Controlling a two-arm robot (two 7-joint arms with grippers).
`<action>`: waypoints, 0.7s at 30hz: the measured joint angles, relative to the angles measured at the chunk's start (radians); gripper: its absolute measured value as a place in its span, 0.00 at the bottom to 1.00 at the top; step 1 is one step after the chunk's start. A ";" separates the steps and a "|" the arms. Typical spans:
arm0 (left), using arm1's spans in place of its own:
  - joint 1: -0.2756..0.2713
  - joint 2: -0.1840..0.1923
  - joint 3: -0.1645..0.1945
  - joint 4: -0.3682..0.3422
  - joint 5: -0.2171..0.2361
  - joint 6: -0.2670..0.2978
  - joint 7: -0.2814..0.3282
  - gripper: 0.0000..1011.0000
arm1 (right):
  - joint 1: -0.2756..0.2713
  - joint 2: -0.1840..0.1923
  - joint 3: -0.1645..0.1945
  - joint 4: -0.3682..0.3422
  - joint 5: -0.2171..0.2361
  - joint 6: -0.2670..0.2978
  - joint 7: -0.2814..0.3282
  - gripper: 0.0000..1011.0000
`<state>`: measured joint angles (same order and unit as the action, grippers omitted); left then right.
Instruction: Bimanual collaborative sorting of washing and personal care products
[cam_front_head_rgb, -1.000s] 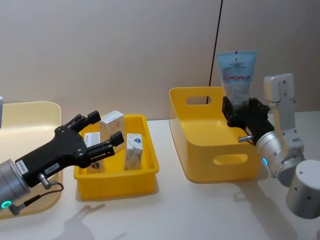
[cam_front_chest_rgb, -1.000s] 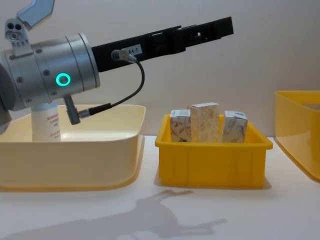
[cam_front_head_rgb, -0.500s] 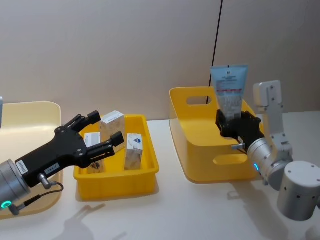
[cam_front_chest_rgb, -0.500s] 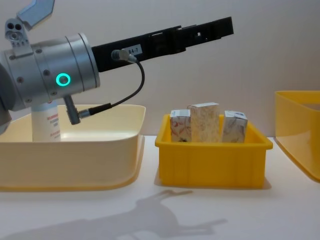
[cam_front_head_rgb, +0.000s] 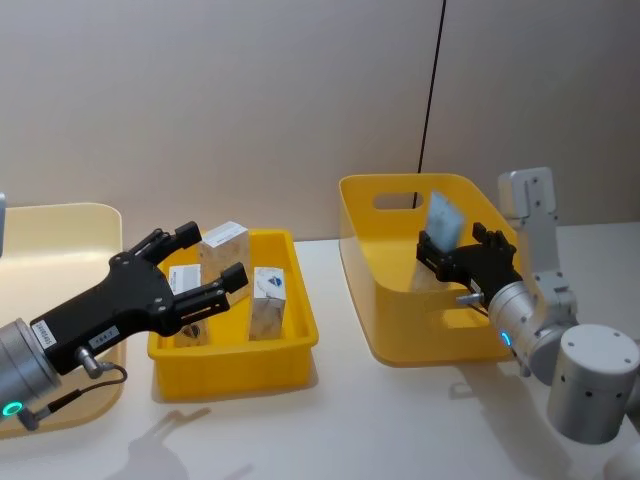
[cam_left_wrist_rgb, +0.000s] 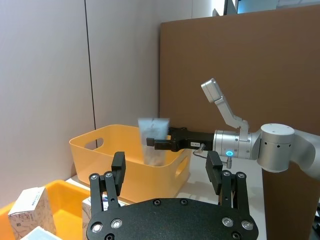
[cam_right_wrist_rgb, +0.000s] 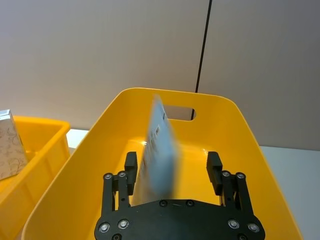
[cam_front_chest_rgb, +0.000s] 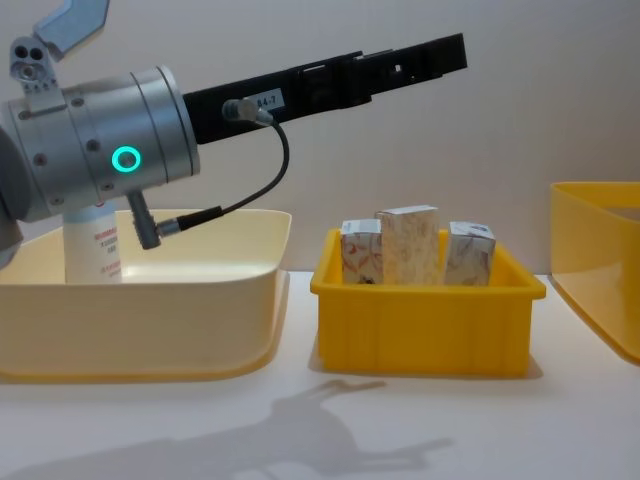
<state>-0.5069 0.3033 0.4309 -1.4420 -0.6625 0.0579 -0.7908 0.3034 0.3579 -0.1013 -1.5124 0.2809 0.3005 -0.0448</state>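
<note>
The pale-blue squeeze tube (cam_front_head_rgb: 443, 215) is tilted and blurred inside the large yellow tub (cam_front_head_rgb: 395, 300), between the spread fingers of my right gripper (cam_front_head_rgb: 458, 250). The right wrist view has the tube (cam_right_wrist_rgb: 160, 147) loose between the open gripper (cam_right_wrist_rgb: 172, 167). My left gripper (cam_front_head_rgb: 212, 255) hovers open over the small yellow tray (cam_front_head_rgb: 235, 355), which holds marbled cartons (cam_front_head_rgb: 268, 295), and it touches none of them. Three cartons (cam_front_chest_rgb: 408, 245) stand upright in that tray. A white bottle with red lettering (cam_front_chest_rgb: 92, 248) stands in the cream tub (cam_front_chest_rgb: 150, 320).
The large yellow tub (cam_right_wrist_rgb: 235, 150) has cut-out handles and sits right of the tray. My left arm (cam_front_chest_rgb: 100, 150) spans the chest view above the cream tub. A brown board (cam_left_wrist_rgb: 240, 60) stands behind the table, with bare tabletop (cam_front_head_rgb: 350, 420) in front of the containers.
The right gripper has moved left and down over the large tub and opened. The tube, held upright above the rim before, has dropped into the tub. The left arm has not moved.
</note>
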 joint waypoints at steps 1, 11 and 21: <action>0.000 0.000 0.000 0.000 0.000 0.000 0.000 0.99 | 0.000 -0.001 0.000 0.000 0.000 0.001 0.000 0.86; 0.000 0.000 0.000 0.000 0.000 0.000 0.000 0.99 | 0.001 -0.005 0.000 0.003 -0.001 0.008 -0.002 0.99; 0.000 0.000 0.000 0.000 0.000 0.000 0.000 0.99 | 0.001 -0.006 0.001 0.003 -0.001 0.004 0.000 0.99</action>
<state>-0.5069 0.3032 0.4309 -1.4420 -0.6625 0.0579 -0.7909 0.3042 0.3514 -0.1000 -1.5090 0.2794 0.3046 -0.0444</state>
